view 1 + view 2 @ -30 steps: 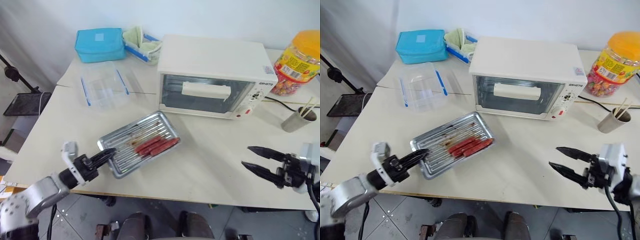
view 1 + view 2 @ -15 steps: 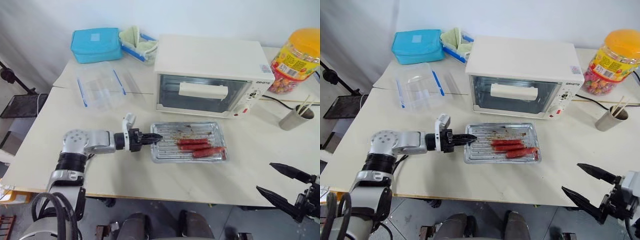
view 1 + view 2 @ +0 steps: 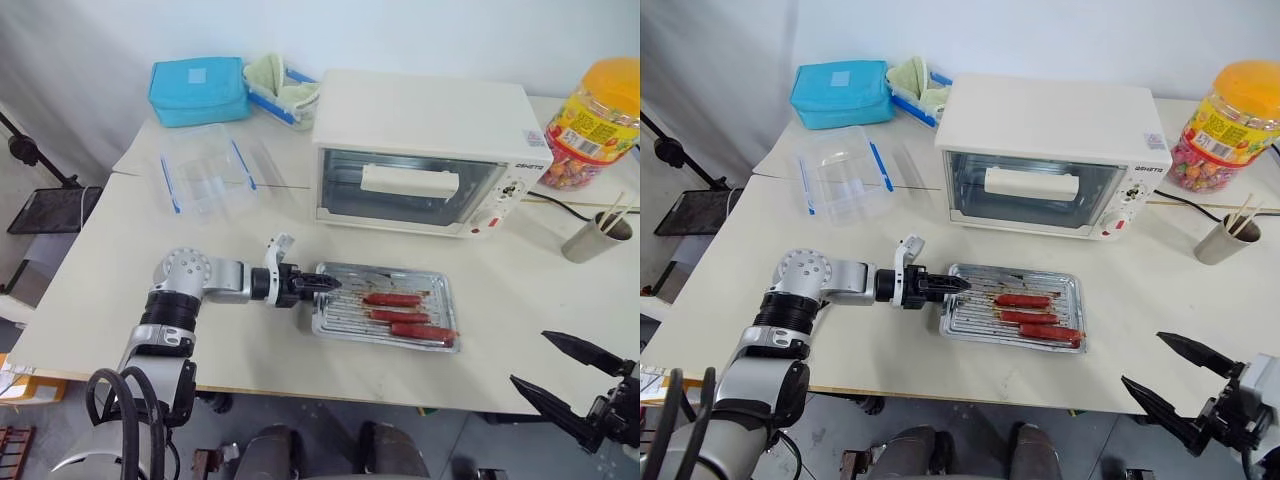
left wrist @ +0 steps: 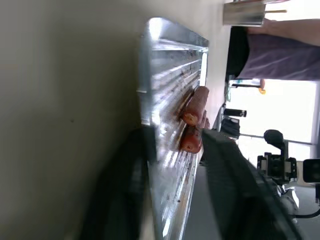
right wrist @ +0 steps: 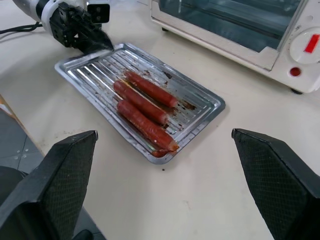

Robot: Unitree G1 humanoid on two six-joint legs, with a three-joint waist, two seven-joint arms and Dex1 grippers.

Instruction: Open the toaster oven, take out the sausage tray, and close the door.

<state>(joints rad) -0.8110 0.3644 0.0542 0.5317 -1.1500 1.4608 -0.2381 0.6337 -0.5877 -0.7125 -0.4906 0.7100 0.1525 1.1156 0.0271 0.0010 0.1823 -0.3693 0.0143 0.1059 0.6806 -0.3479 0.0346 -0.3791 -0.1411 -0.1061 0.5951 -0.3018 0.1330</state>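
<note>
The sausage tray [image 3: 343,308], shiny metal with a ridged bottom and three red sausages [image 3: 394,299], lies flat on the table in front of the toaster oven [image 3: 420,110]. The oven's glass door [image 3: 345,195] stands shut, its white bar handle [image 3: 410,180] facing me. My left gripper [image 3: 330,285] reaches in from the left to the tray's left end. In the left wrist view its fingers [image 4: 125,190] stand apart on either side of the tray's rim [image 4: 150,75], so it is open. My right gripper [image 3: 530,358] hangs open near the table's front right edge, well clear of the tray.
A clear plastic container with blue clips [image 3: 210,170] and a blue bag [image 3: 200,90] sit at the back left. A candy jar [image 3: 595,120], a metal cup with sticks [image 3: 590,238] and a cable [image 3: 560,205] lie to the right of the oven.
My left gripper pushed the tray to the right and turned it square before the oven, then parted its fingers. The right gripper drew back toward the table's front right corner.
</note>
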